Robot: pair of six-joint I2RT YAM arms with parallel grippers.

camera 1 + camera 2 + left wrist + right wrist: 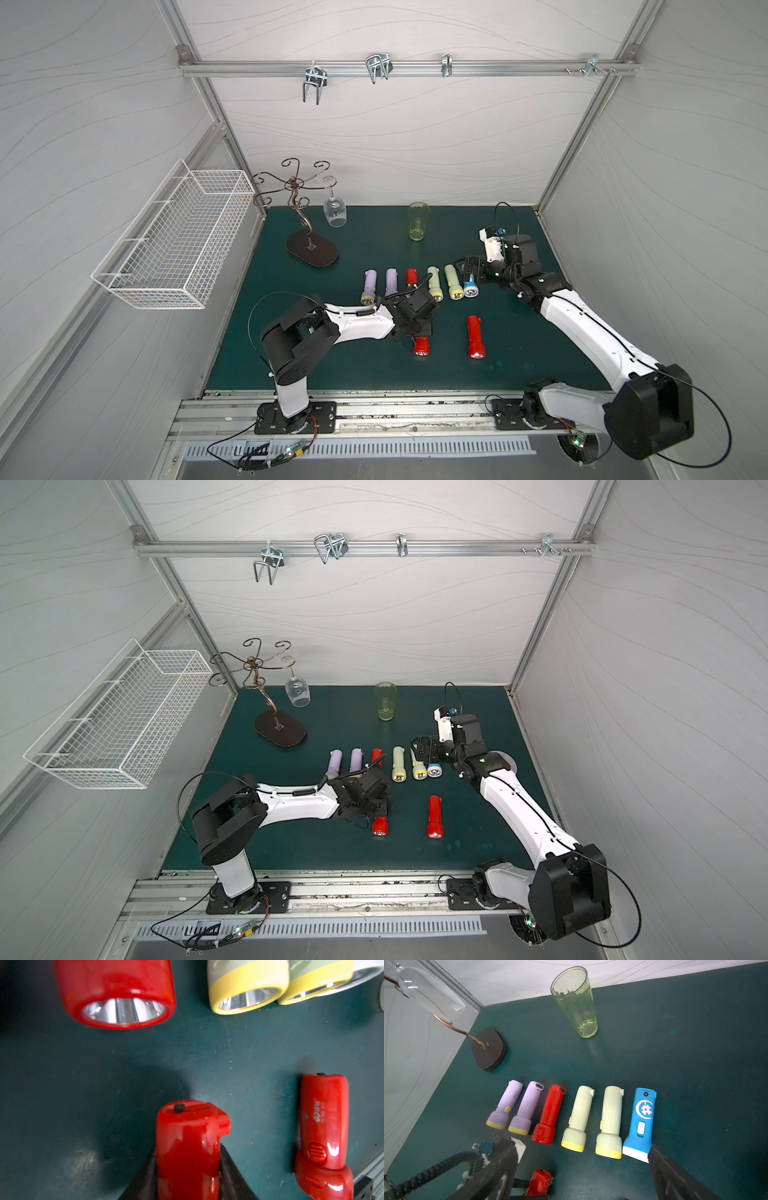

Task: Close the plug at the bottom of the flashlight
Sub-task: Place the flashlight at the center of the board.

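Note:
My left gripper (415,328) (188,1149) is shut on the barrel of a red flashlight (421,345) (380,826) lying on the green mat, its lens toward the front edge. In the left wrist view the flashlight's tail (187,1124) sticks out past the black fingers (230,1169), and a small red tab (224,1121) juts from its side. The right wrist view shows a dark port (549,1182) on that tail end. My right gripper (466,269) (422,748) (581,1184) hangs open over the right end of the flashlight row, holding nothing.
A second red flashlight (475,336) (324,1126) lies loose to the right. Behind stands a row of purple, red, pale green and blue flashlights (641,1118). A green tumbler (418,221), a stand (311,249) with a hanging wine glass (335,210) and a wire basket (174,241) sit farther back and left.

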